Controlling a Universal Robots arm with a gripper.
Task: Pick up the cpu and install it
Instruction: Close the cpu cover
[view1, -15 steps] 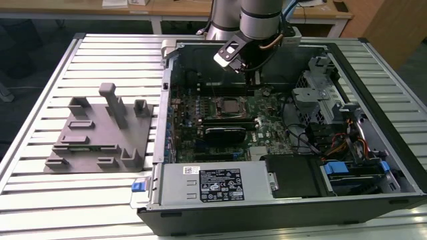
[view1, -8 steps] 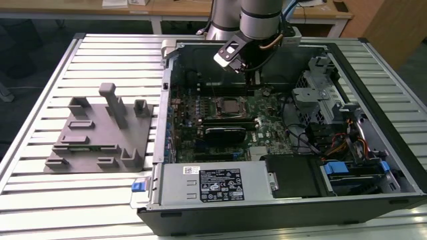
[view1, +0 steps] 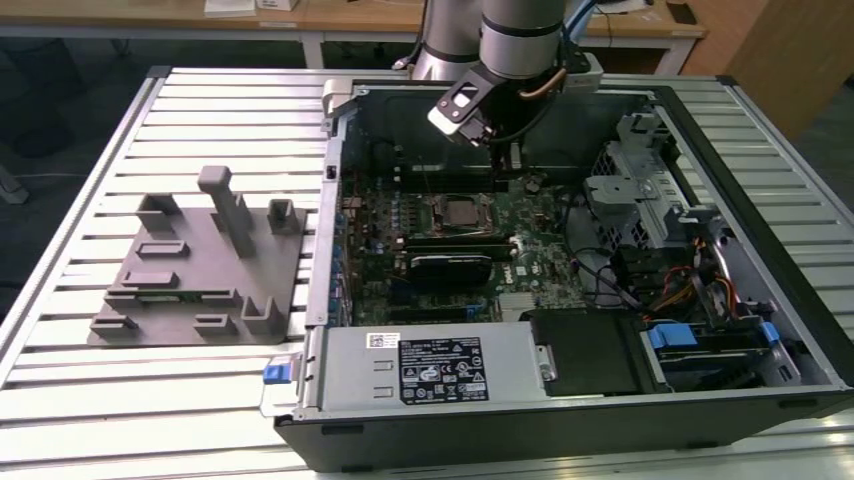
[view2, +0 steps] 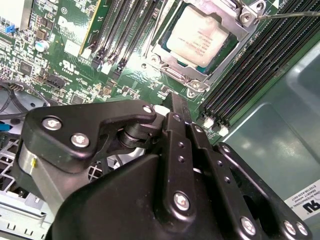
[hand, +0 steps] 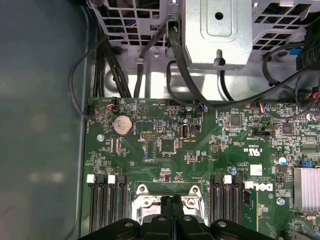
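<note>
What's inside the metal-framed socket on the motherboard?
The cpu lies in the socket, silvery top showing in the second wrist view. In the first wrist view the gripper covers the socket's middle. Whatever lies under the cpu is hidden.

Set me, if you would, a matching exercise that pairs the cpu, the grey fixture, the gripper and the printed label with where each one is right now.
Things
1. cpu
2. grey fixture
3. gripper
4. printed label

Places
A. on the slatted table, at the exterior view's left of the computer case
B. on the metal box along the case's edge nearest the exterior camera
C. seated in the metal-framed socket
D. over the green motherboard, shut and holding nothing

Pairs: 1-C, 2-A, 3-D, 4-B.
</note>
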